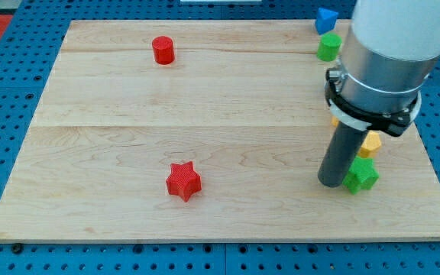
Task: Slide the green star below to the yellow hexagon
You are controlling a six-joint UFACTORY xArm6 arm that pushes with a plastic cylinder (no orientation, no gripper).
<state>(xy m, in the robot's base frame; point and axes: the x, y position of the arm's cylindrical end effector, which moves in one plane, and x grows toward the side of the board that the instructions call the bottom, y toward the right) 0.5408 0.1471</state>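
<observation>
The green star (362, 175) lies near the board's right edge, low in the view. The yellow hexagon (370, 143) sits just above it, partly hidden by the arm; another bit of yellow (334, 121) peeks out left of the arm. My tip (331, 183) rests on the board, touching or nearly touching the star's left side. The rod rises from there into the large grey arm body (384, 61).
A red star (182, 181) lies low in the middle. A red cylinder (163, 50) stands at the top left. A green cylinder (328, 47) and a blue block (325, 19) sit at the top right. The board's right edge (434, 168) is close to the green star.
</observation>
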